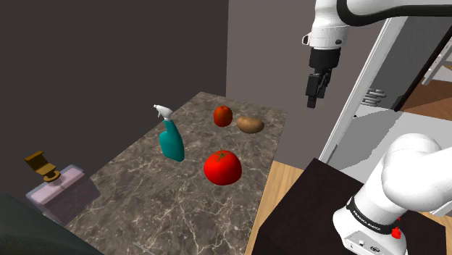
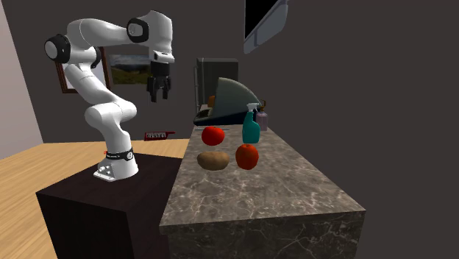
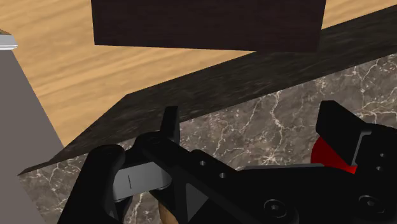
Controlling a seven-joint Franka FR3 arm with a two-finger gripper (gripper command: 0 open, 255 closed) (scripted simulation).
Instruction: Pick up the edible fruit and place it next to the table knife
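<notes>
The tool [image 1: 313, 100] hangs high by the counter's [image 1: 145, 210] right edge in the shoulder view, fingers apart and empty. The small red apple [image 1: 223, 115] sits at the far end, just beside the potato [image 1: 250, 124]. Lettering on the arm's [image 1: 406, 174] base is small but legible.

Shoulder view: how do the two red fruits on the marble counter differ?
Colour: the bright red squat fruit is vivid; the darker red round fruit leans brownish. Shape: the bright one is flattened, the darker one taller. Neighbours: the darker one sits beside the brown potato, the bright one nearer the teal spray bottle. Both rest on the marble counter.
</notes>
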